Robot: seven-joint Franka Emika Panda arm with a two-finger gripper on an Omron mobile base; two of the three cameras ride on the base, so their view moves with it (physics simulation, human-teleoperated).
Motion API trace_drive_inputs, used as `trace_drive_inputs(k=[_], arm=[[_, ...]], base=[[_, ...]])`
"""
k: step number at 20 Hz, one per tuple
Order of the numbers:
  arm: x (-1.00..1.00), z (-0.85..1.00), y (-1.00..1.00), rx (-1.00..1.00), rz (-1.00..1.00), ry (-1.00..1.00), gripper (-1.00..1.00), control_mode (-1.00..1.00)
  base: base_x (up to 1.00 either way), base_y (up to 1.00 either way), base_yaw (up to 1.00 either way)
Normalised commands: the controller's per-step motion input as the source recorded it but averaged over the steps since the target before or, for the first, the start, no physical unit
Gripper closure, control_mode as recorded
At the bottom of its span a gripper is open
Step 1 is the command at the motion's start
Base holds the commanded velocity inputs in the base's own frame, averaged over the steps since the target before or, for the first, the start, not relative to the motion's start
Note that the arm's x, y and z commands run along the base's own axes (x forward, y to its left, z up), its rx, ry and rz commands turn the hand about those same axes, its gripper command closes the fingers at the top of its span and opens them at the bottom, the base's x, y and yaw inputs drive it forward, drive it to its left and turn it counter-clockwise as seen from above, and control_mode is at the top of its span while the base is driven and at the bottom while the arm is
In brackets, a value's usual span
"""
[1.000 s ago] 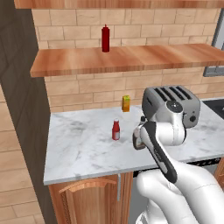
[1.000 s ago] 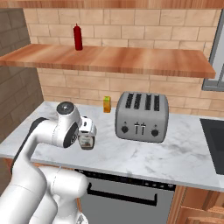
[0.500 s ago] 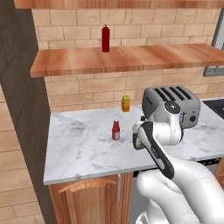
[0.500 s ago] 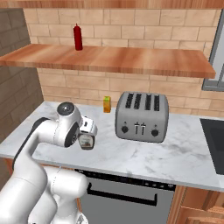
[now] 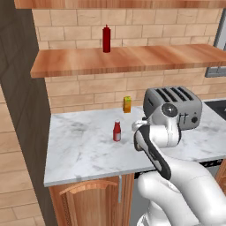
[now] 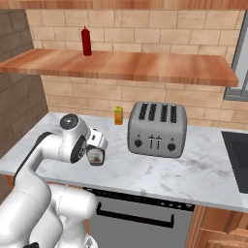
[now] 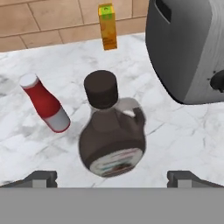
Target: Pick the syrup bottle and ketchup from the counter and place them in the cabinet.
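The syrup bottle [image 7: 111, 140], wide and dark brown with a black cap and pale label, stands upright on the marble counter [image 7: 175, 131], right under my hand. My gripper [image 7: 113, 179] is open above it, with one dark fingertip [image 7: 41, 178] far to each side and nothing between them. In the right base view the syrup bottle [image 6: 96, 156] shows just below my hand. The ketchup [image 7: 43, 105], small and red with a white cap, stands a little to the left of the syrup bottle; in the left base view the ketchup [image 5: 117, 131] is left of my arm. The open wooden cabinet shelf [image 5: 132, 59] runs above the counter.
A grey toaster [image 6: 157, 128] stands close on the right of the syrup bottle. A small yellow carton [image 5: 127, 104] is at the brick wall behind. On the shelf stands a tall dark-red bottle [image 5: 106, 39]. A dark cooktop [image 6: 237, 155] lies at the far right.
My hand has shifted only slightly over the syrup bottle. Both bottles stand where they were, and the gripper stays open.
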Motion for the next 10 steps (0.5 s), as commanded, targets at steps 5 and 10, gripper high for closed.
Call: trace_drive_inputs(k=[5,10], arm=[[0.10,0.00,0.00,0.00,-0.07,-0.03,-1.00,-1.00],[0.08,0.00,0.01,-0.02,-0.01,0.00,-1.00,-1.00]], base=[[0.00,0.00,0.00],[0.00,0.00,0.00]])
